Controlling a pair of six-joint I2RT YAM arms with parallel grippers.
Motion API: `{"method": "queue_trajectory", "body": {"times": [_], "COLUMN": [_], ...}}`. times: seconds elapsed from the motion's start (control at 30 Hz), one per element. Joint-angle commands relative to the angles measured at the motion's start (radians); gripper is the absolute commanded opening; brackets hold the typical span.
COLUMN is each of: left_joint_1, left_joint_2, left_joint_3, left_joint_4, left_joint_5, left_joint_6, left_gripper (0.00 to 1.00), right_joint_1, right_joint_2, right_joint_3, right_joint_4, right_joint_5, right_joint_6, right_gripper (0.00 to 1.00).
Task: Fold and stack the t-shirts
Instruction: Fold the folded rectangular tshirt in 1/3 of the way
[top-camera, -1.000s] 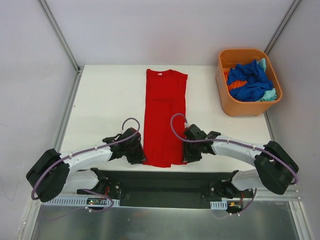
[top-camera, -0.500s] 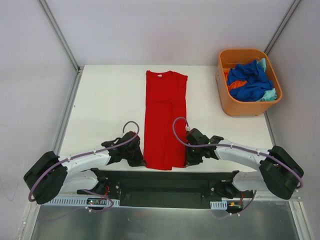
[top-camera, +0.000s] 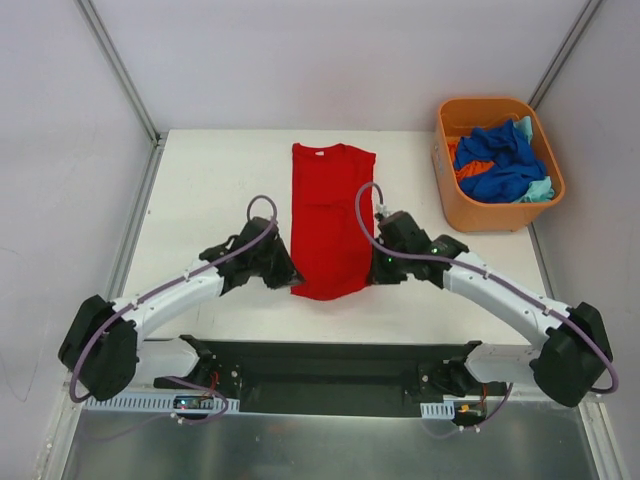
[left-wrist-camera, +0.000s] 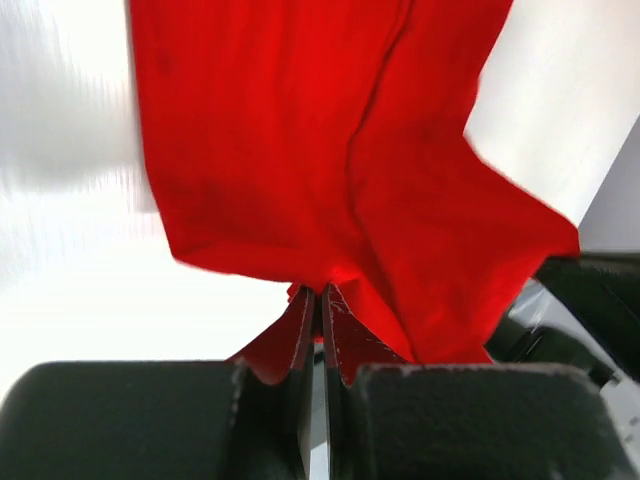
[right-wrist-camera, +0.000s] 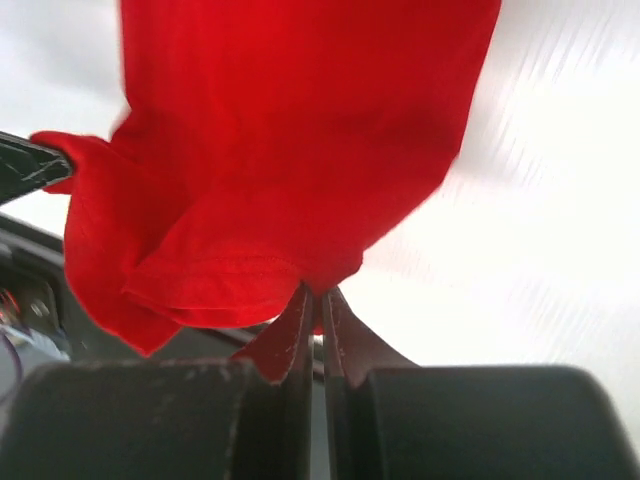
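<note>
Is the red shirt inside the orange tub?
No, the red shirt is out on the white table, apart from the orange tub.

I count one red t-shirt (top-camera: 330, 215), one orange tub (top-camera: 449, 203), and two grippers: my left gripper (left-wrist-camera: 322, 300) and right gripper (right-wrist-camera: 320, 300). The tangled shirts (top-camera: 497, 165) in the tub I cannot count.

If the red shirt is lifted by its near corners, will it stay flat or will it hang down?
Probably floppy: the red shirt sags and creases between the left gripper and right gripper. Likely light, since thin fingertip pinches hold it. Its far part would probably drag along the table.
</note>
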Motion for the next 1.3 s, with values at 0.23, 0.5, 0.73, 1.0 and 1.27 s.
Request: {"method": "queue_trajectory", "body": {"times": [0.23,0.5,0.73,1.0,1.27], "left_joint_1": [0.230,0.302,0.350,0.376,0.394], "left_joint_2": [0.294,0.500,0.646,0.758,0.679], "left_joint_3": [0.378,0.587,0.697,0.794,0.811], "left_joint_4": [-0.027,-0.047,-0.055,-0.073,-0.096], "left_joint_5": [0.091,0.116,0.168,0.124,0.131], "left_joint_6": [0.208,0.256,0.271,0.280,0.322], "left_gripper": [0.00,0.00,0.00,0.12,0.99], "right_joint_1": [-0.194,-0.293,-0.332,-0.369,-0.372], "right_joint_2": [0.312,0.534,0.689,0.830,0.717], "right_joint_3": [0.390,0.599,0.723,0.846,0.794], "right_joint_4": [-0.015,-0.027,-0.043,-0.055,-0.095], "right_joint_5": [-0.021,-0.095,-0.133,-0.136,-0.156], "right_joint_6": [-0.158,-0.199,-0.212,-0.224,-0.233], "right_gripper": [0.04,0.05,0.07,0.22,0.91]}}
